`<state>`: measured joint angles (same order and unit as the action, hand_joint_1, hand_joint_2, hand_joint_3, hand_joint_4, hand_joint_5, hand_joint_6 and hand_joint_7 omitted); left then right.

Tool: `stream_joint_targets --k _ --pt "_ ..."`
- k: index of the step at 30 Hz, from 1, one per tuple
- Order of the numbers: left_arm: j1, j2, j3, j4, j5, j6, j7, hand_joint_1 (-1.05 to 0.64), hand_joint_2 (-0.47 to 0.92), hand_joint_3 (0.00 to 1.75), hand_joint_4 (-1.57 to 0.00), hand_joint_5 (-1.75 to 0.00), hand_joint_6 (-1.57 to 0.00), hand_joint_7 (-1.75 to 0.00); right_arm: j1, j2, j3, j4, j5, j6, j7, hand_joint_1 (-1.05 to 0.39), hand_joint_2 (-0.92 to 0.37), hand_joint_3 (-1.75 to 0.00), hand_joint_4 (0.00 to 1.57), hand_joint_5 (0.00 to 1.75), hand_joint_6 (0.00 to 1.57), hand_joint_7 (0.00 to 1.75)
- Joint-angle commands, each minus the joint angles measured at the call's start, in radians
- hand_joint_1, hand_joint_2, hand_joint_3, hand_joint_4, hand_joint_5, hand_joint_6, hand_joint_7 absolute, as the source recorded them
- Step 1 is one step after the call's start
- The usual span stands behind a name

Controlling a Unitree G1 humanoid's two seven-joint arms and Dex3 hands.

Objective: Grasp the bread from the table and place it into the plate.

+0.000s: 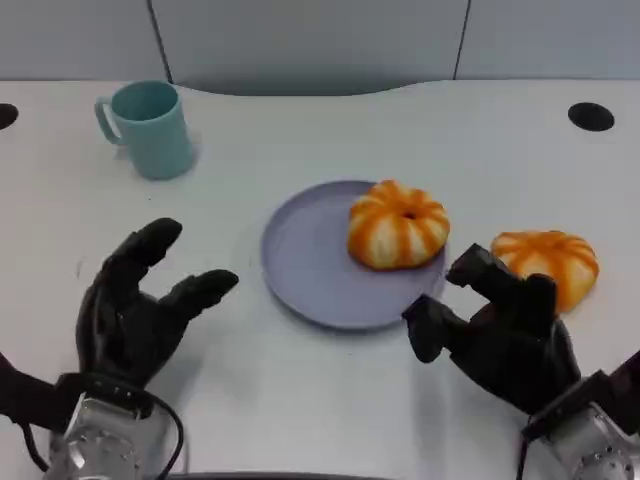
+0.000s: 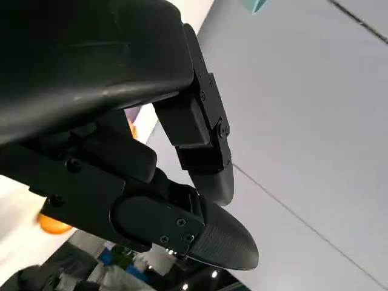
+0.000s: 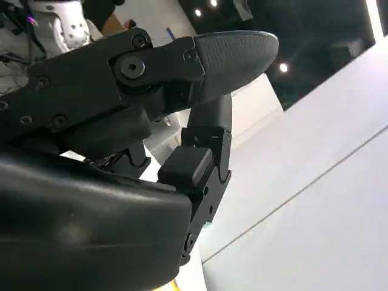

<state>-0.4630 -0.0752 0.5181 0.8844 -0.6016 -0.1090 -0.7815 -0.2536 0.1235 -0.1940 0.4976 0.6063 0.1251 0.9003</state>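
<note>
We log one bread [image 1: 398, 225] on the plate's [image 1: 310, 270] right rim, another bread [image 1: 548, 262] beside our spread, empty right hand [image 1: 500, 330], left hand [image 1: 135, 305] likewise spread.

The left robot hand [image 1: 135, 310] sits low on the near left, palm turned inward, its fingers [image 1: 150, 243] spread apart and reaching forward with nothing between them. Its silver forearm [image 1: 100, 445] runs off the near edge. The right robot hand [image 1: 505, 330] sits on the near right, fingers [image 1: 480, 270] loosely curved and apart, gripping nothing. Its silver forearm [image 1: 590, 445] leaves at the lower right corner. Both wrist views show dark fingers [image 2: 221, 239] [image 3: 233, 54] held apart.
</note>
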Motion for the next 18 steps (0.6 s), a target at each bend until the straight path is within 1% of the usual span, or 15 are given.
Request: stream_joint_targets --k 1,9,10,11,12,14,17,18 --pt "-0.01 0.02 0.012 0.001 -0.021 -0.011 0.026 -1.05 0.85 0.01 -1.55 -0.04 -1.27 -0.21 0.002 -0.028 -0.01 0.005 0.008 0.011 0.012 -0.79 -0.92 -0.26 0.88 1.46 0.86 0.88" --pt "-0.005 0.017 0.005 0.003 -0.028 -0.008 0.026 -1.05 0.82 0.0 -1.57 -0.04 -1.35 -0.2 0.003 -0.029 -0.007 -0.001 -0.002 0.004 0.012 -0.8 -0.92 -0.27 0.89 1.46 0.86 0.88" --pt "-0.005 0.015 0.005 0.003 -0.027 -0.01 0.036 -1.05 0.81 0.0 -1.57 -0.14 -1.46 -0.19 0.002 -0.027 -0.008 -0.003 -0.001 0.007 0.008 -0.8 -0.92 -0.27 0.88 1.48 0.85 0.9" --pt "-0.004 0.014 0.004 0.002 -0.025 -0.012 0.045 -1.05 0.81 0.0 -1.57 -0.21 -1.51 -0.2 0.002 -0.027 -0.008 -0.003 0.001 0.009 0.007 -0.8 -0.92 -0.25 0.88 1.49 0.85 0.91" --pt "-0.003 0.012 0.002 -0.001 -0.022 -0.016 0.051 -1.05 0.81 0.0 -1.57 -0.31 -1.55 -0.25 0.001 -0.027 -0.008 -0.003 0.0 0.005 0.008 -0.8 -0.92 -0.25 0.87 1.5 0.85 0.92" --pt "-0.001 0.01 -0.003 0.0 -0.017 -0.029 0.052 -1.05 0.82 0.0 -1.57 -0.46 -1.57 -0.35 0.002 -0.026 -0.008 0.001 -0.003 -0.005 0.013 -0.79 -0.92 -0.26 0.86 1.52 0.83 0.93" --pt "0.002 0.007 -0.014 -0.002 -0.005 -0.046 0.07 -1.05 0.83 0.01 -1.57 -0.58 -1.57 -0.41 -0.007 -0.025 -0.015 0.024 0.005 -0.02 0.04 -0.78 -0.92 -0.27 0.85 1.52 0.81 0.93" --pt "0.003 0.007 -0.017 -0.001 -0.003 -0.051 0.071 -1.05 0.83 0.01 -1.57 -0.6 -1.57 -0.42 -0.005 -0.027 -0.013 0.018 -0.002 -0.021 0.032 -0.78 -0.92 -0.26 0.85 1.52 0.81 0.93"
